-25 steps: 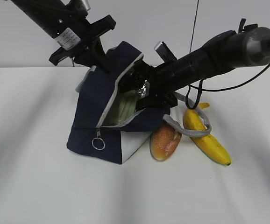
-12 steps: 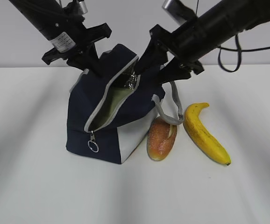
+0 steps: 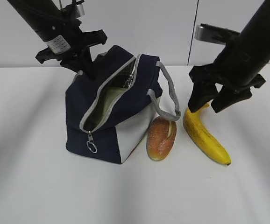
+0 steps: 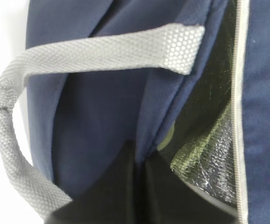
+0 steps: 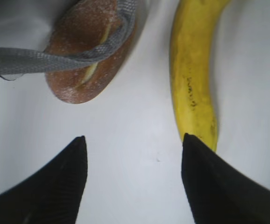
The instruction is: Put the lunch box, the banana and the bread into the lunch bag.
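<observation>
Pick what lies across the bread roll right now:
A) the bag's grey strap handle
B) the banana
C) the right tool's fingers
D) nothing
A: the grey strap handle of the lunch bag drapes over the bread, while the banana lies apart beside it and the open right tool hangs clear above.

The bag (image 3: 111, 109) stands left of centre on the table (image 3: 27, 186), its mouth unzipped. The bread (image 3: 161, 138) lies against its right side, one strap (image 3: 168, 98) draped over it. The banana (image 3: 204, 135) lies just right of the bread, apart from it.
</observation>
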Controlling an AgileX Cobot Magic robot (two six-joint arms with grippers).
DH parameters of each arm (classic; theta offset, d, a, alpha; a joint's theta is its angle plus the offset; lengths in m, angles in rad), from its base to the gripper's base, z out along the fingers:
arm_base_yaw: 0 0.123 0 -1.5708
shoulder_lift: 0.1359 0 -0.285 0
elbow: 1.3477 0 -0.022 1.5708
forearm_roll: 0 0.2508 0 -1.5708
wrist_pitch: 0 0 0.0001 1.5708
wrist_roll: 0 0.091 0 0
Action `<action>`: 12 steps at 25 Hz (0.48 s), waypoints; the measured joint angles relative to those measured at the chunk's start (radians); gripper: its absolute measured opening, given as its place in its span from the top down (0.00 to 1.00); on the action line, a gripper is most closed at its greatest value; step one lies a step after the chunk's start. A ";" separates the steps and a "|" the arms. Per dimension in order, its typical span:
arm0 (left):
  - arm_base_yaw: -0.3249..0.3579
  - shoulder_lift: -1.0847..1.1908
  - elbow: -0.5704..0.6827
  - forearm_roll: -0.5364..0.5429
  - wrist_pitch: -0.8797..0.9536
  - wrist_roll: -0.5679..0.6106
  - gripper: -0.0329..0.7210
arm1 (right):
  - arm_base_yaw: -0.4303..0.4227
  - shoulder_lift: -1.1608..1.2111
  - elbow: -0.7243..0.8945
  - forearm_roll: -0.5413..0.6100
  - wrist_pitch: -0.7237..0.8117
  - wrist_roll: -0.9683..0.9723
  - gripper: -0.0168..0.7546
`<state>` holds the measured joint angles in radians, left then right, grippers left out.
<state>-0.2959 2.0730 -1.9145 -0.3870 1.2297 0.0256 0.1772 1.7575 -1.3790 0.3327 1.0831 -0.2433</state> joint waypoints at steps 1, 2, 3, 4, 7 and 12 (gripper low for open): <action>0.000 0.000 0.000 0.001 0.000 0.000 0.96 | 0.000 0.000 0.021 -0.009 -0.006 0.002 0.37; 0.000 0.000 0.000 0.001 0.000 0.000 0.96 | 0.000 0.000 0.035 -0.019 -0.014 0.002 0.37; 0.000 0.000 0.000 0.002 0.000 0.000 0.96 | 0.000 0.000 0.047 -0.029 -0.028 0.002 0.37; 0.000 0.000 0.000 0.002 0.000 0.000 0.96 | 0.000 0.000 0.057 -0.041 -0.040 0.002 0.37; 0.000 0.000 0.000 0.002 0.000 0.000 0.96 | 0.000 0.000 0.068 -0.078 -0.083 0.002 0.37; 0.000 0.000 0.000 0.003 0.000 0.000 0.96 | 0.000 0.059 0.068 -0.096 -0.156 -0.012 0.37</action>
<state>-0.2959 2.0730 -1.9145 -0.3836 1.2297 0.0256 0.1772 1.8167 -1.3108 0.2369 0.9272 -0.2548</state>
